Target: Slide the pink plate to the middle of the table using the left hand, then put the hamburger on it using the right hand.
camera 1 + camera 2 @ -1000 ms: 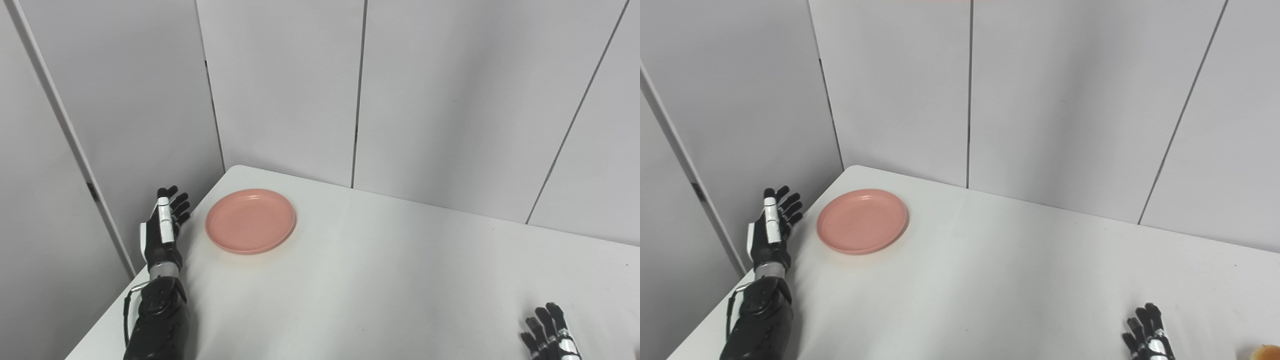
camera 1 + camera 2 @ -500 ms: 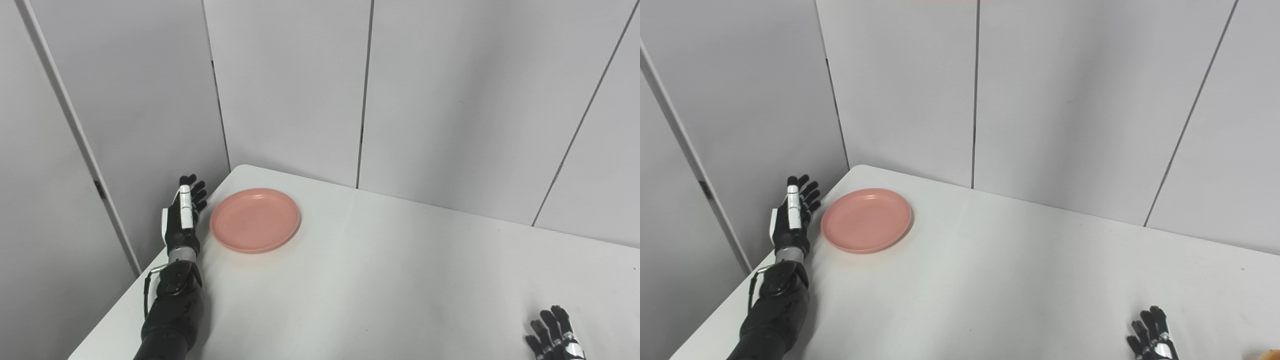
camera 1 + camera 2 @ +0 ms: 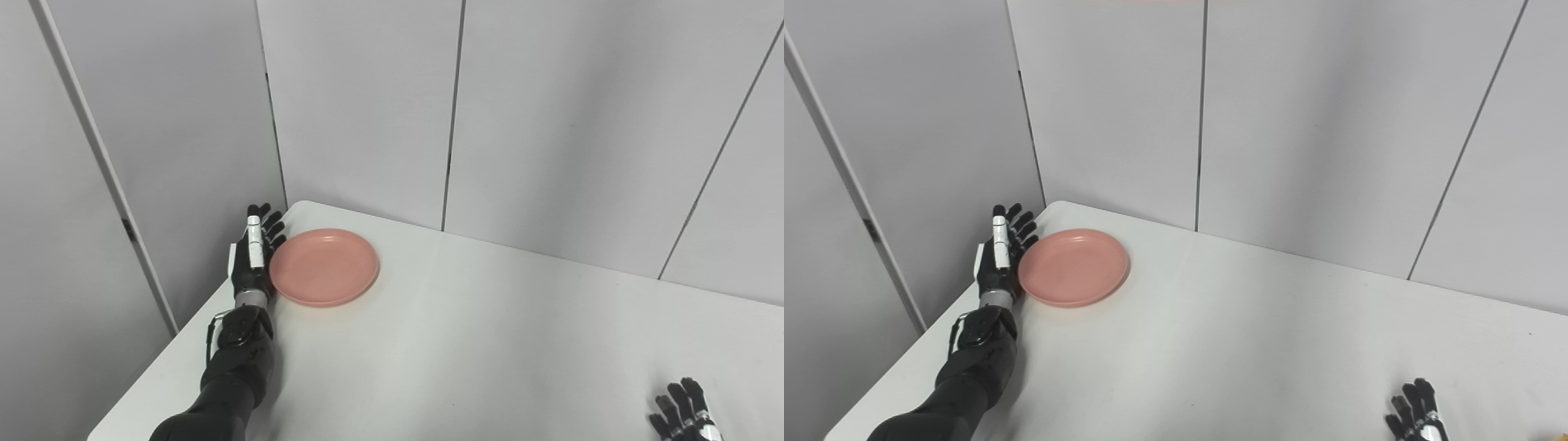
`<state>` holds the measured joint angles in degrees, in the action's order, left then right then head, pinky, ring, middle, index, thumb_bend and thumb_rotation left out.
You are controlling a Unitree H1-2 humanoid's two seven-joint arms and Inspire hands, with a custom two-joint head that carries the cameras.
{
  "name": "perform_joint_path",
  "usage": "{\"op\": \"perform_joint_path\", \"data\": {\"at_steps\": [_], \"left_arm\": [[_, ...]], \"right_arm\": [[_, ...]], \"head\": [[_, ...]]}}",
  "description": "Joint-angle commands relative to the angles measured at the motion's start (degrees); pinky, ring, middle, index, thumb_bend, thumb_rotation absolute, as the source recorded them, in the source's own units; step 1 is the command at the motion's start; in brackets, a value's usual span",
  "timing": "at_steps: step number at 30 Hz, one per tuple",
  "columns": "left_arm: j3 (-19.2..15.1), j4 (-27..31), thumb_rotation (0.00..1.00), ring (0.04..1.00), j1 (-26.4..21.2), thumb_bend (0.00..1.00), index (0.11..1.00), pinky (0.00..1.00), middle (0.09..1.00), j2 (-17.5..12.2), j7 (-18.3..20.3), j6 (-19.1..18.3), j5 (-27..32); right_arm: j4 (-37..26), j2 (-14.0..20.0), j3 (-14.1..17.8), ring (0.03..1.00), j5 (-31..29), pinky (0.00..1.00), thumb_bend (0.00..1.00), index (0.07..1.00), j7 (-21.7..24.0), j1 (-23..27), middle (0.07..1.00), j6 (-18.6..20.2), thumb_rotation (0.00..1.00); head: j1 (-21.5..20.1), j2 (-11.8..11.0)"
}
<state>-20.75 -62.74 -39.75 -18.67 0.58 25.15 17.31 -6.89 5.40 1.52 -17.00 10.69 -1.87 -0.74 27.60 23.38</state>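
Here the pink plate (image 3: 323,267) lies flat on the white table (image 3: 490,343), close to its far left corner and well away from the middle. The left hand (image 3: 253,260) stands on edge at the plate's left rim, palm turned toward it, fingers (image 3: 269,220) straight and a little spread, holding nothing; it looks to be touching the rim or just beside it, though the exact contact cannot be told. Its dark forearm runs back along the table's left edge toward the bottom of the view. The right hand (image 3: 1418,413) shows only as fingertips (image 3: 680,395) at the bottom right, resting low by the table's near edge, well apart from the plate; they seem spread, but too little shows to tell whether that hand is open or closed. Grey wall panels (image 3: 367,110) stand behind the table
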Motion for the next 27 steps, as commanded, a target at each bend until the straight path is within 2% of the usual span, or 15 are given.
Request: {"op": "perform_joint_path", "data": {"at_steps": [1,13,16,27], "left_arm": [[0.35,-1.08,1.00,0.845,-0.67,0.80,0.835,0.84,0.829,1.57,0.92,-1.16,0.66],[0.95,1.46,1.00,0.829,0.08,0.80,0.828,0.84,0.816,4.72,3.81,-3.64,2.62],[1.68,2.52,1.00,0.822,0.54,0.81,0.822,0.83,0.810,5.09,3.80,-4.39,2.32],[5.42,5.68,1.00,0.826,1.82,0.80,0.813,0.84,0.799,6.68,4.45,-6.41,0.59]], "right_arm": [[1.75,-0.20,0.18,1.000,-0.34,1.00,0.71,1.000,0.95,-1.37,1.000,-2.15,0.86],[3.34,-0.64,-0.30,1.000,0.20,1.00,0.75,1.000,1.14,-0.34,1.000,-2.93,0.85],[3.63,-0.24,-1.04,1.000,2.15,1.00,0.71,1.000,1.27,-0.22,1.000,-4.30,0.91],[1.05,-1.23,-2.08,1.000,5.45,1.00,0.68,1.000,-1.15,-0.54,1.000,-1.66,0.92]], "head": [[-0.04,0.04],[-2.53,-0.40],[-3.14,-0.27],[-7.60,0.33]]}}
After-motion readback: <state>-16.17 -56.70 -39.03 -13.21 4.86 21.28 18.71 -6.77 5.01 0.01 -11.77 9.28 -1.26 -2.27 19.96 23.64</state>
